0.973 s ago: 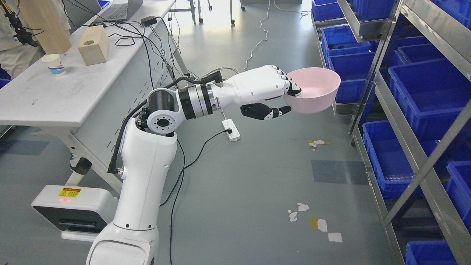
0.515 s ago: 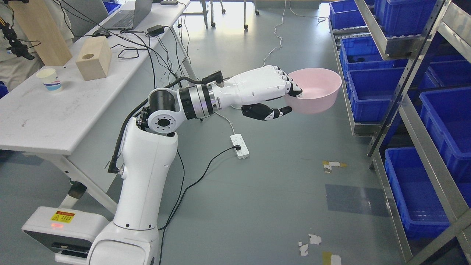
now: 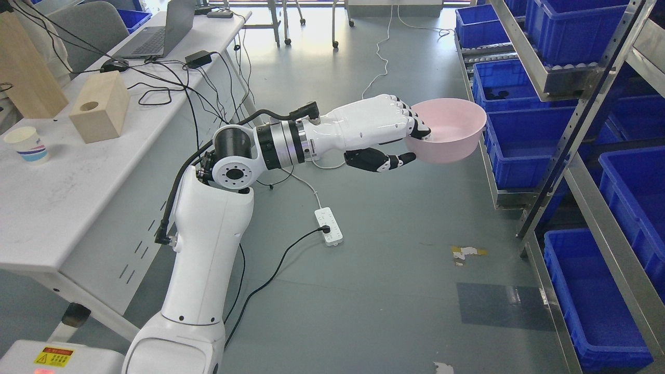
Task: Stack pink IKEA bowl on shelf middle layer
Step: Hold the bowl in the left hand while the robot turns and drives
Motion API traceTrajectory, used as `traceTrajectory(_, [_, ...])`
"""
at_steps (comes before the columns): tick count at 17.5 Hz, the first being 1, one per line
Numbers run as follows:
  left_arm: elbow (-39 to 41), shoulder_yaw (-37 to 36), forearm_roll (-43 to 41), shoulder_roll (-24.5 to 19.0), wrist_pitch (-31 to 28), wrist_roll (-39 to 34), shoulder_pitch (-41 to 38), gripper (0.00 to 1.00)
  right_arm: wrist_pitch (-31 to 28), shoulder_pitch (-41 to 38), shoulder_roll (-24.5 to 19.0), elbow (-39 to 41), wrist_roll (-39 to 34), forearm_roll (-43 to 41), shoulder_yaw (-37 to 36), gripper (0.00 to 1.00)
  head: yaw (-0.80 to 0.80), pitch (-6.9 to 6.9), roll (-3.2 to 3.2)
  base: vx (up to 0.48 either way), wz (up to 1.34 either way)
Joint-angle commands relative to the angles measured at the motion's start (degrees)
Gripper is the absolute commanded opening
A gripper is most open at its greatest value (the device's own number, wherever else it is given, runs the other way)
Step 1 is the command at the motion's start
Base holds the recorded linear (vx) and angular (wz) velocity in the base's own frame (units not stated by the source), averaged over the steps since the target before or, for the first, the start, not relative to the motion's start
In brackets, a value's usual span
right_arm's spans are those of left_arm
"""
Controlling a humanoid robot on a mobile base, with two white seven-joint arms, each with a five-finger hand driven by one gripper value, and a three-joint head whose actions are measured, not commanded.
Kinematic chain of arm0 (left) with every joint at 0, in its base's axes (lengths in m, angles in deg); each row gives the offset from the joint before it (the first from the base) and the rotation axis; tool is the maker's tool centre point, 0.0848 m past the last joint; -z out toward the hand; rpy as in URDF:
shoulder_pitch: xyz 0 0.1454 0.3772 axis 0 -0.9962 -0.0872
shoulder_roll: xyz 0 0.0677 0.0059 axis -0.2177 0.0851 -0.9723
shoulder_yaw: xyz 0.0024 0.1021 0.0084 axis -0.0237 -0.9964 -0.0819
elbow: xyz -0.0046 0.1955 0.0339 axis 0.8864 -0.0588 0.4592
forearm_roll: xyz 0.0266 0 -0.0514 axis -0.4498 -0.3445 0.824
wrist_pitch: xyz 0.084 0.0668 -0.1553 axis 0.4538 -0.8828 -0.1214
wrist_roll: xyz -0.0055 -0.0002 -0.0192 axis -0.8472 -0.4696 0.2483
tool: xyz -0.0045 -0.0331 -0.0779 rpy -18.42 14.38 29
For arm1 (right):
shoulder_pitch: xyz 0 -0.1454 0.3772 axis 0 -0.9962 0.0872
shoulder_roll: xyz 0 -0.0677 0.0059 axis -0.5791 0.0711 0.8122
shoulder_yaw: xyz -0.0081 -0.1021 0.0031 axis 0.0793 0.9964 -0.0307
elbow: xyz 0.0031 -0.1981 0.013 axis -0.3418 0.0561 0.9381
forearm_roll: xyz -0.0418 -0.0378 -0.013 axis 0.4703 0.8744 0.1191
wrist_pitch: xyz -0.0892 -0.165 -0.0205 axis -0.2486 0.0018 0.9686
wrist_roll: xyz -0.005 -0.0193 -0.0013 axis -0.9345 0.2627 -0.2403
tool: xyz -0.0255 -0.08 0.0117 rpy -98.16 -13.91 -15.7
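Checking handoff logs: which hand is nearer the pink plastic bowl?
Left. The left hand grips the round pink plastic bowl by its near rim, fingers hooked inside and thumb underneath, holding it beside the metal shelf rack. The right hand is out of view.

A pale pink bowl (image 3: 449, 130) sat gripped by white, black-tipped fingers (image 3: 410, 118), beside royal-blue bins (image 3: 519, 140) on grey flooring (image 3: 395, 291).

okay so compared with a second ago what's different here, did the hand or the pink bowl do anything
Mostly the camera moved: the whole view shifted, so the table, power strip and shelf sit elsewhere in the picture. The left hand stays shut on the pink bowl, fingers over the near rim and thumb beneath, held level in the air beside the shelf. Nothing was released or newly grasped.
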Motion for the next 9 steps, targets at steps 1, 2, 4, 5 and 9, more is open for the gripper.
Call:
traceTrajectory(1, [-0.41, -1.81, -0.17, -1.00, -0.36, -0.26, -0.07, 0.04, 0.04, -0.26, 1.00, 1.00, 0.02, 0.00, 0.00, 1.00, 0.00, 0.00, 0.00, 0.157, -0.19])
traceTrajectory(2, [-0.32, -1.81, -0.08, -1.00, -0.27, -0.26, -0.07, 0.04, 0.04, -0.18, 1.00, 1.00, 0.02, 0.00, 0.00, 1.00, 0.00, 0.00, 0.00, 0.157, -0.19])
traceTrajectory(4, [-0.32, -1.81, -0.08, -1.00, -0.27, -0.26, 0.02, 0.04, 0.04, -0.18, 1.00, 1.00, 0.02, 0.00, 0.00, 1.00, 0.00, 0.00, 0.00, 0.141, -0.24])
traceTrajectory(5, [-0.32, -1.81, -0.08, -1.00, -0.27, -0.26, 0.02, 0.04, 0.04, -0.18, 1.00, 1.00, 0.02, 0.00, 0.00, 1.00, 0.00, 0.00, 0.00, 0.122, -0.27])
traceTrajectory(9, [-0.41, -1.81, -0.26, -1.00, -0.36, -0.17, 1.85, 0.04, 0.04, -0.18, 1.00, 1.00, 0.02, 0.00, 0.00, 1.00, 0.00, 0.00, 0.00, 0.096, -0.35])
